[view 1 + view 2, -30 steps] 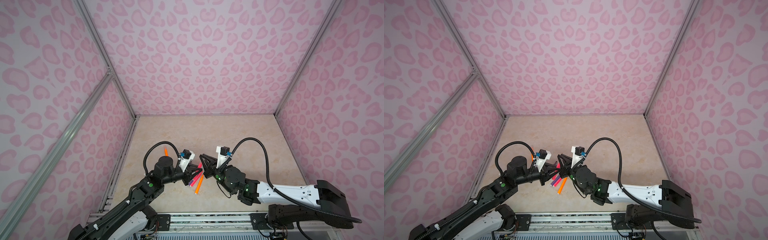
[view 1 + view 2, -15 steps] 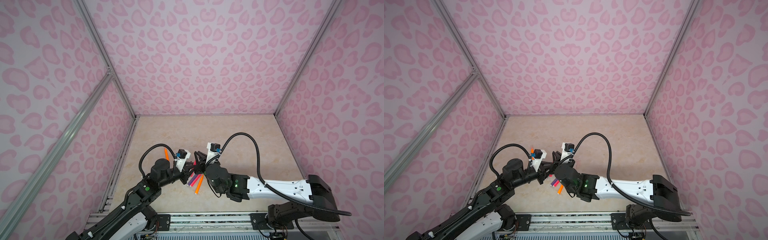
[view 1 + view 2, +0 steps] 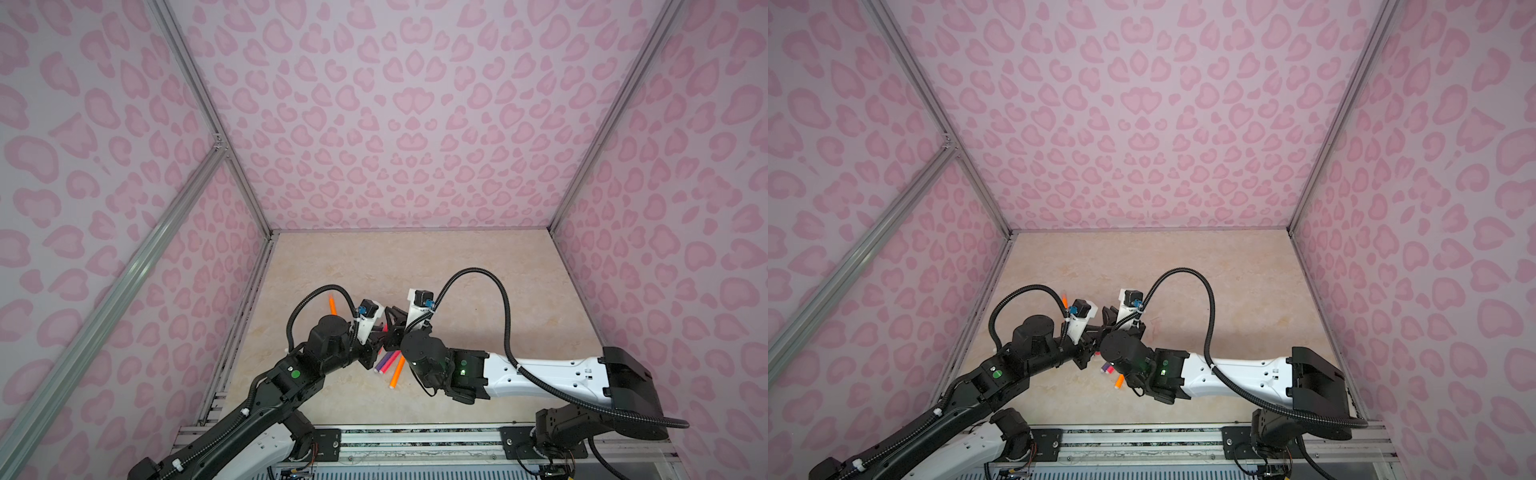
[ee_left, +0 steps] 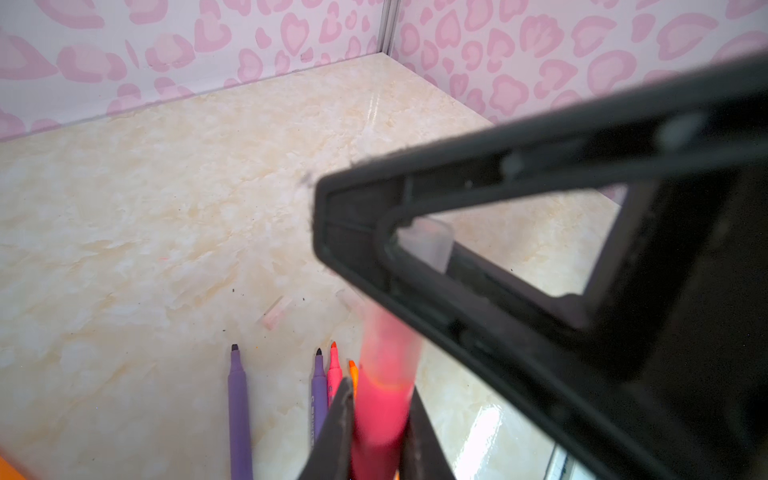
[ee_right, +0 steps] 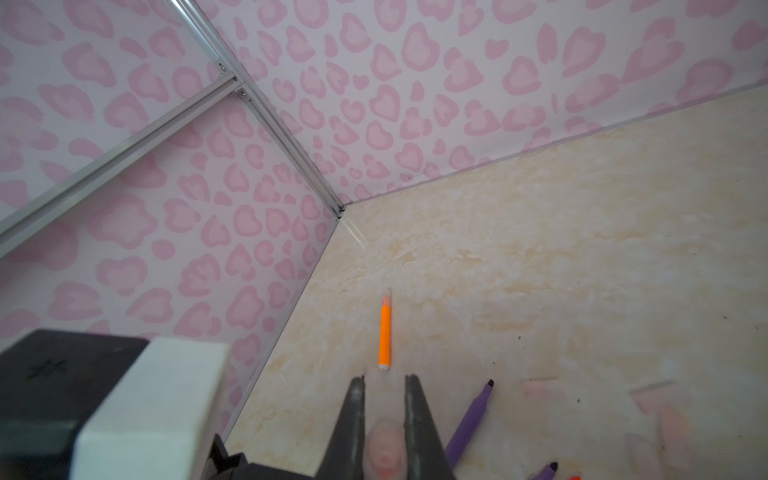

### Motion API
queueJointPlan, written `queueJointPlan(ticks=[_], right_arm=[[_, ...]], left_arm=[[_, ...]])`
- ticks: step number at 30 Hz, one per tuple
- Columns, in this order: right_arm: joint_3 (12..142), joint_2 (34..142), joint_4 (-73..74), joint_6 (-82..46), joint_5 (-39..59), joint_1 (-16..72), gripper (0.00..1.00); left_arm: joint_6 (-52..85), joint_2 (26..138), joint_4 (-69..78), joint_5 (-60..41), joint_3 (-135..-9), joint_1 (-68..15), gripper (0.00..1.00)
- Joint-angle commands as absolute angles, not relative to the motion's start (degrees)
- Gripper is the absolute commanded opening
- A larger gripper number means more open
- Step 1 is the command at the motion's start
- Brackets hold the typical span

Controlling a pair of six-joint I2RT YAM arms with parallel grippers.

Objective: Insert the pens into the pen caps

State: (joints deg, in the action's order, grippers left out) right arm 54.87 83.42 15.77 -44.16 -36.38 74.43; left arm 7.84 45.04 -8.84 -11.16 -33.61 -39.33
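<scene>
My left gripper (image 4: 380, 386) is shut on a pink pen (image 4: 380, 415), held above the table. The pen's front end runs into a translucent pen cap (image 5: 384, 453), and my right gripper (image 5: 385, 378) is shut on that cap. The two grippers meet tip to tip at the near middle in both top views, left gripper (image 3: 379, 331) against right gripper (image 3: 392, 322). On the table below lie two purple pens (image 4: 239, 411) (image 4: 318, 386), a pink pen (image 4: 333, 374) and an orange pen (image 3: 397, 372). Another orange pen (image 5: 385, 332), with a cap on it, lies apart near the left wall.
Loose translucent caps lie on the beige table (image 3: 478, 257), one (image 4: 276, 313) just beyond the pen tips and others (image 5: 538, 388) (image 5: 652, 399) to the right of them. Pink patterned walls (image 3: 395, 124) enclose the table on three sides.
My right arm has shifted slightly left, keeping its gripper with the cap close to the left gripper's pink pen. The left gripper has also moved a little and turned.
</scene>
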Motion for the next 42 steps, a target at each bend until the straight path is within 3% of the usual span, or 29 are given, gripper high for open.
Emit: queueJointPlan(ticks=[1, 6, 15, 18, 22, 28, 40, 42], right_arm=[[48.3, 81.74, 19.23, -37.54, -14.74, 73.3, 0.0], [40.36, 76.63, 30.55, -35.84, -3.66, 70.14, 0.0], [35.9, 71.29, 35.92, -33.14, 7.37, 68.56, 0.0], [35.96, 69.81, 32.9, -32.28, 2.58, 68.89, 0.0], [43.91, 71.15, 13.66, -33.35, -12.97, 72.42, 0.0], [49.24, 75.09, 4.3, -35.02, -25.79, 75.88, 0.0], [51.36, 75.72, 8.71, -32.69, -27.8, 74.81, 0.0], [52.64, 75.8, 8.14, -32.37, -27.1, 73.51, 0.06]], left_arm=[[18.06, 45.84, 9.77, -1.05, -38.19, -36.05, 0.04], [21.09, 46.05, 14.24, -13.64, -38.19, -32.64, 0.04], [20.83, 47.19, 15.38, -20.73, -40.09, -31.73, 0.04], [20.27, 47.87, 13.93, -19.48, -41.54, -31.73, 0.04], [18.72, 47.82, 12.27, -12.09, -41.83, -31.73, 0.04], [16.61, 46.49, 11.25, -4.26, -40.97, -31.73, 0.04], [17.6, 47.07, 11.54, -1.07, -37.92, -31.73, 0.04], [17.77, 47.82, 11.25, 0.68, -37.48, -31.73, 0.04]])
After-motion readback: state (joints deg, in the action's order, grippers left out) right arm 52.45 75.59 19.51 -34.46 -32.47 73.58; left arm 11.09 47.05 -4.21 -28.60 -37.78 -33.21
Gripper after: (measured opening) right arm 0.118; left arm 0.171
